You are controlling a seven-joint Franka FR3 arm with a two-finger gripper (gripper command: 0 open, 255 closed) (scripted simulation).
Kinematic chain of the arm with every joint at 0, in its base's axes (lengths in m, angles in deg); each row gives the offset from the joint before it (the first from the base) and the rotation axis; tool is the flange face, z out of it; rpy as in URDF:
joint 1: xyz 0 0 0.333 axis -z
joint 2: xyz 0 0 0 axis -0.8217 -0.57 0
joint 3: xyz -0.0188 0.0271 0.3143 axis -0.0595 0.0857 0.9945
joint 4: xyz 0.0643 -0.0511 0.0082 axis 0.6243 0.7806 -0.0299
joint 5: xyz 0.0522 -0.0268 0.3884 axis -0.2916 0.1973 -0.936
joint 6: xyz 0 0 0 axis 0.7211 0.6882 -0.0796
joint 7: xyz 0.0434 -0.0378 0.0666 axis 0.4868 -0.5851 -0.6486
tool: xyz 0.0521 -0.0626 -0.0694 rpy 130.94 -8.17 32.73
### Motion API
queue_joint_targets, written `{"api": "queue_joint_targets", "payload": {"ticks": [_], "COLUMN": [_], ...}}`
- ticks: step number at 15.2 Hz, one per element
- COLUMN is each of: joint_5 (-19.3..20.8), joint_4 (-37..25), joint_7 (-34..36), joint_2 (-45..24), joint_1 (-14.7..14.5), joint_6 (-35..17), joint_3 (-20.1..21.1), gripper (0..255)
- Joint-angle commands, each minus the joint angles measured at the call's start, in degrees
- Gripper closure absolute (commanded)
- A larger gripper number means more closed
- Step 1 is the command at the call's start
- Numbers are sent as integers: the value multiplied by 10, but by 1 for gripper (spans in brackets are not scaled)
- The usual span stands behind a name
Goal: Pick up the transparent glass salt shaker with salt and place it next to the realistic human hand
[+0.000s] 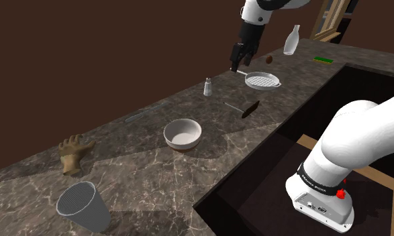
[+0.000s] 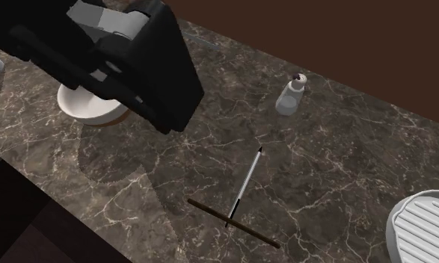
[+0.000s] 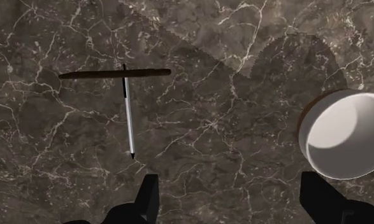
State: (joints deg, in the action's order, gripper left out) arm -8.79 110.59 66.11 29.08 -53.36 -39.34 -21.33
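The salt shaker (image 1: 207,86), a small pale glassy bottle with a silvery cap, stands upright on the dark marble counter (image 1: 141,167); it also stands near the back wall in the second exterior view (image 2: 292,96). A brownish human hand (image 1: 73,154) lies far toward the shoulder view's left. My black gripper (image 1: 237,66) hangs high over the counter, open and holding nothing. In the wrist view its fingers (image 3: 147,198) stand wide apart above bare marble, between a white bowl (image 3: 348,135) and a thin pen (image 3: 128,118).
The white bowl (image 1: 182,134) sits between shaker and hand. A grey cup (image 1: 83,206) stands near the front corner. A pen crossed over a brown stick (image 2: 244,185), a ridged white pan (image 1: 263,81), a white bottle (image 1: 292,41) and a green item (image 1: 323,60) lie farther along.
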Motion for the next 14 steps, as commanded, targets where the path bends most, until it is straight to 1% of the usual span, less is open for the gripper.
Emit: {"api": "queue_joint_targets", "payload": {"ticks": [1,5,8,14], "joint_5": [-1,-11,-26,-79], "joint_4": [-7,-23,-43,-107], "joint_7": [-15,-44,-68,-128], "joint_2": [-37,-112,-172,-299], "joint_1": [2,3,1,-1], "joint_6": [-36,-103,-147,-216], "joint_3": [-14,-39,-57,-88], "gripper": [0,0,0,0]}}
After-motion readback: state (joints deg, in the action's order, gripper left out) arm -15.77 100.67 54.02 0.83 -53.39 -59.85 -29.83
